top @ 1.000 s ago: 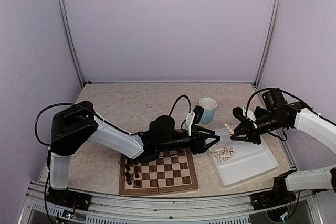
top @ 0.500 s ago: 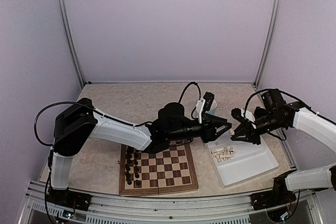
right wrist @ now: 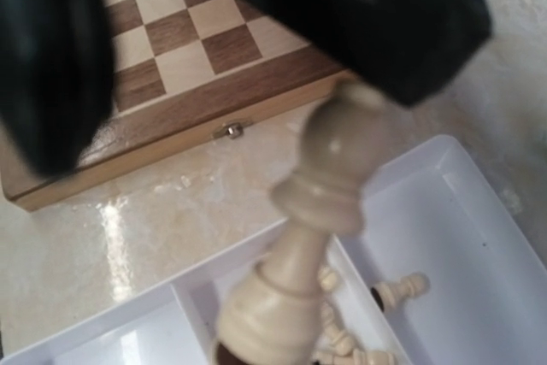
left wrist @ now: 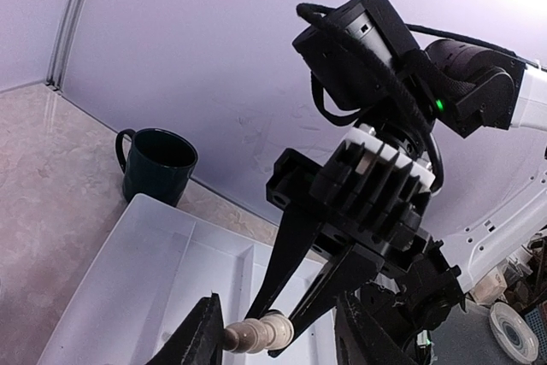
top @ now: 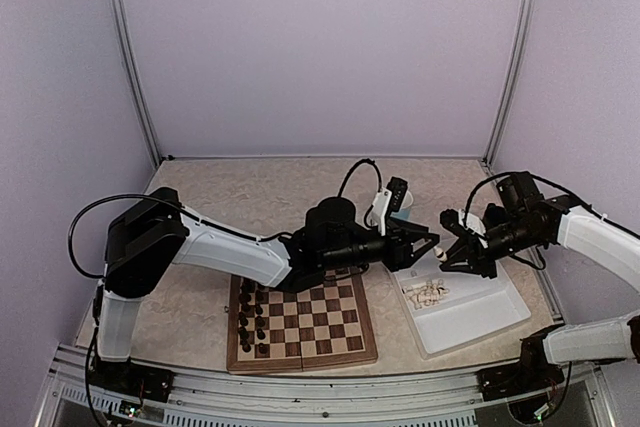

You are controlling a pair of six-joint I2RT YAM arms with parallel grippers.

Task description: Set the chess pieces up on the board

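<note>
left pincer [top: 430, 239] | right pincer [top: 447, 247] | tips meeting at cream chess piece [top: 438, 243] | near tray [top: 480, 325]

Looking at a beige marbled tabletop [top: 250, 192]. Got a wooden checkered board [top: 302, 327] lying flat near the front edge, plus a white plastic tray [top: 480, 312] just beside it on the right, not touching. Also a dark mug [left wrist: 156, 167] standing upright past the tray's far corner.
</note>
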